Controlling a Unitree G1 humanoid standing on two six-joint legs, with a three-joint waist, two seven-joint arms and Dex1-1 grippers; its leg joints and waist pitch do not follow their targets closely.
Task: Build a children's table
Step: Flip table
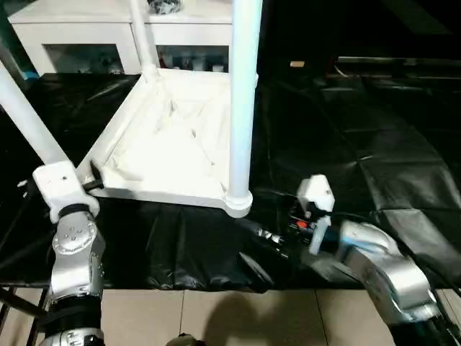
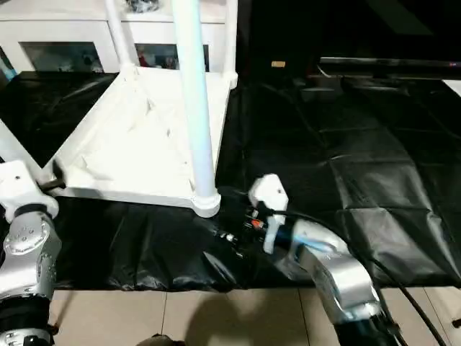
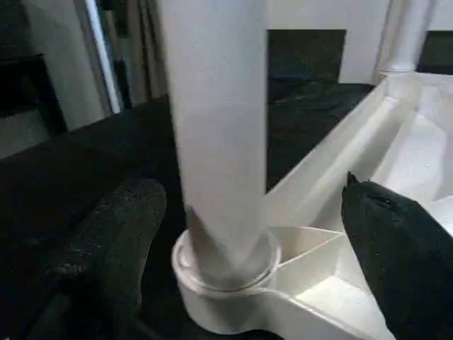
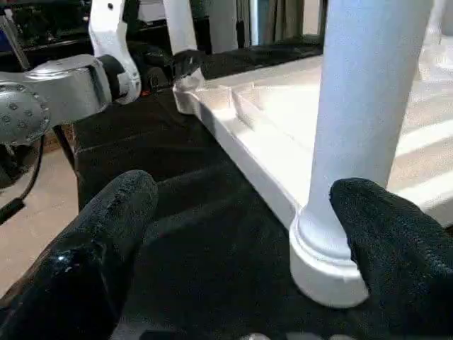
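**Operator:** My right gripper is spread wide, its right-hand black finger partly in front of a white leg without touching it. That leg stands upright in the corner socket of the upturned tabletop, at the corner nearest my right arm.

**Observer:** And the left one?

**Operator:** The left gripper is equally wide apart, its fingers flanking another leg seated in its round socket. I hold nothing in either. From the head camera that left leg slants up and away from the corner by my left wrist.

**Observer:** Where does the table lie?

**Operator:** The top lies ribbed side up on the black-draped table, towards its back edge and left of the middle. A third leg rises from the far left corner socket, and in the right eye a fourth stands at the far right corner.

**Observer:** Beyond that?

**Operator:** A white cabinet with glass doors stands behind the draped table. Pale floor tiles show below its front edge, between my two silver forearms.
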